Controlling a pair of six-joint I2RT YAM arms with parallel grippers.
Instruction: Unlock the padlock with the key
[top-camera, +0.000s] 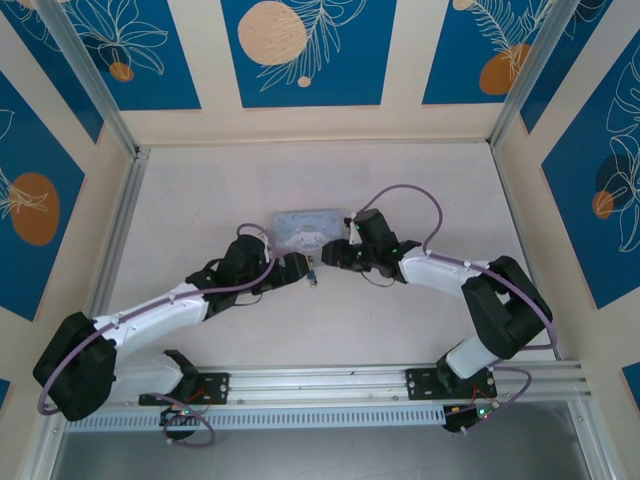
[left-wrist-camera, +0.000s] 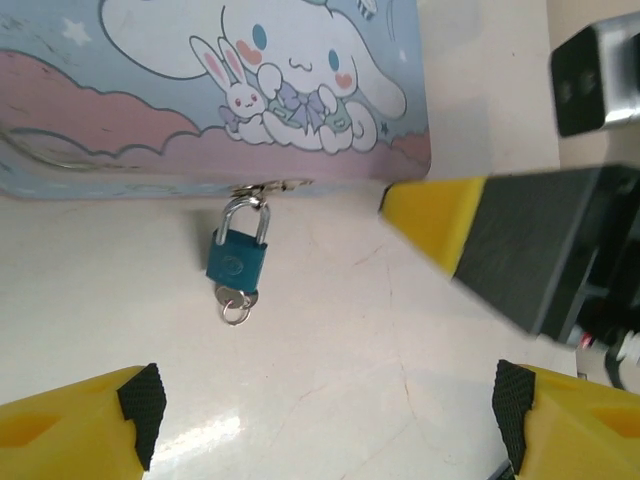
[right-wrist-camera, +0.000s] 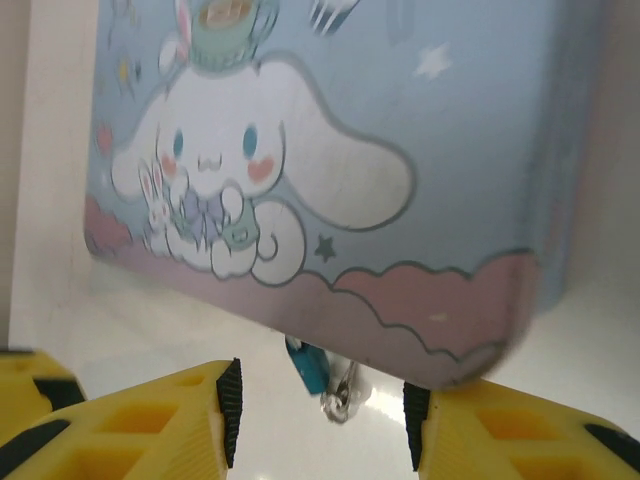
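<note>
Left tool (left-wrist-camera: 328, 412) and right tool (right-wrist-camera: 320, 415) gape empty near boxy teal metal padlock (left-wrist-camera: 238, 258).

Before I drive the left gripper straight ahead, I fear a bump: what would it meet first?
Probably the key in the padlock, dead ahead; the tin sits just behind. Depth is unclear.

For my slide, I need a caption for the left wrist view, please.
Open left claw facing the small blue padlock, key at its base, hooked to the cartoon tin.
</note>
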